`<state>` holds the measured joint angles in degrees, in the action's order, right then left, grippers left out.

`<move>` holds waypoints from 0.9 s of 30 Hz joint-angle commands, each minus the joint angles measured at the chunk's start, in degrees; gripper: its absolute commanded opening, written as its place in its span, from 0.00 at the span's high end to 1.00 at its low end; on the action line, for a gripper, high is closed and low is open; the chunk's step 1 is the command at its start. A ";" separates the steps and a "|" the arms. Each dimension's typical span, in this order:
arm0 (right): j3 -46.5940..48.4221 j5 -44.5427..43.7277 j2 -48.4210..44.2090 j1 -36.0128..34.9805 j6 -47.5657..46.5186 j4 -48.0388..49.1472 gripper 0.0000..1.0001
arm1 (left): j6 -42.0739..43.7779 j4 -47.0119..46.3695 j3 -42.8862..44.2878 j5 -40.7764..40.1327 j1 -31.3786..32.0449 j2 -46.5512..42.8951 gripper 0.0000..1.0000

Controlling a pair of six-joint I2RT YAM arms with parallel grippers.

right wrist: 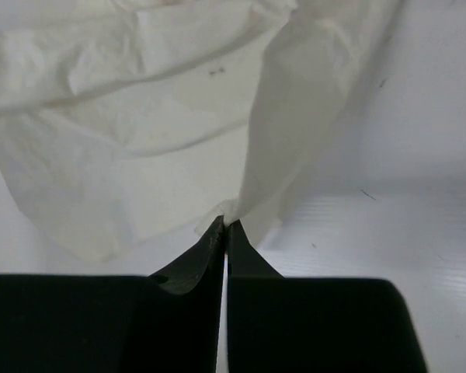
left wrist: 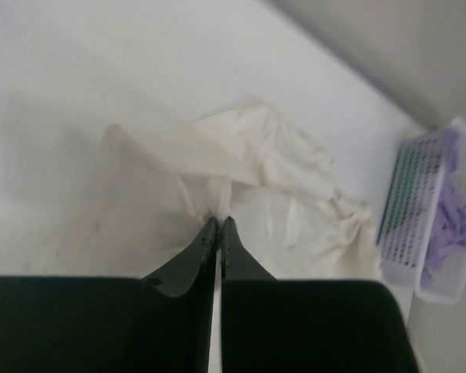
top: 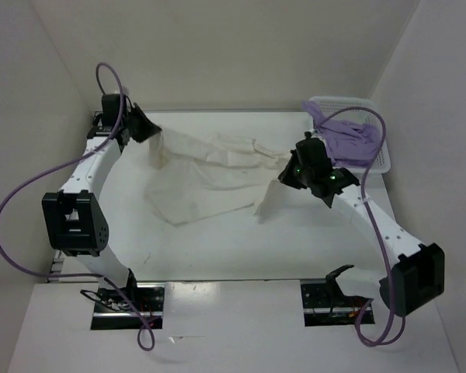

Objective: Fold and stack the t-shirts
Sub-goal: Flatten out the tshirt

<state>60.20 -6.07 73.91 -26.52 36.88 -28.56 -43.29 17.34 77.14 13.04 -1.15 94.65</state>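
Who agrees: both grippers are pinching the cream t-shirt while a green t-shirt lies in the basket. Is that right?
The basket holds a purple t-shirt, not a green one, as the top external view shows. The left gripper and right gripper both pinch the cream t-shirt.
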 commanded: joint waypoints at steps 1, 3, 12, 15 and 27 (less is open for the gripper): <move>-4.11 3.95 -6.31 3.40 1.44 -5.63 0.99 | 3.38 0.93 12.31 -5.11 -0.26 3.60 0.96; -6.92 6.40 -12.35 5.33 2.83 -7.73 1.00 | 6.62 4.61 14.69 -6.10 -1.40 8.41 0.61; -10.37 8.61 -15.99 6.57 6.45 -8.10 1.00 | 9.72 2.97 -15.06 -8.02 -3.94 -9.16 0.03; -10.37 10.10 -14.24 7.10 5.74 -6.08 1.00 | 6.91 1.30 -25.80 -8.47 -3.95 -15.62 0.31; -9.23 12.39 -10.72 7.10 2.94 -2.38 0.99 | -9.70 -11.89 -33.20 -12.60 -6.59 -6.96 0.74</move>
<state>50.09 6.50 62.67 -19.81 41.80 -33.58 -47.68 10.70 43.77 3.29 -5.65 85.36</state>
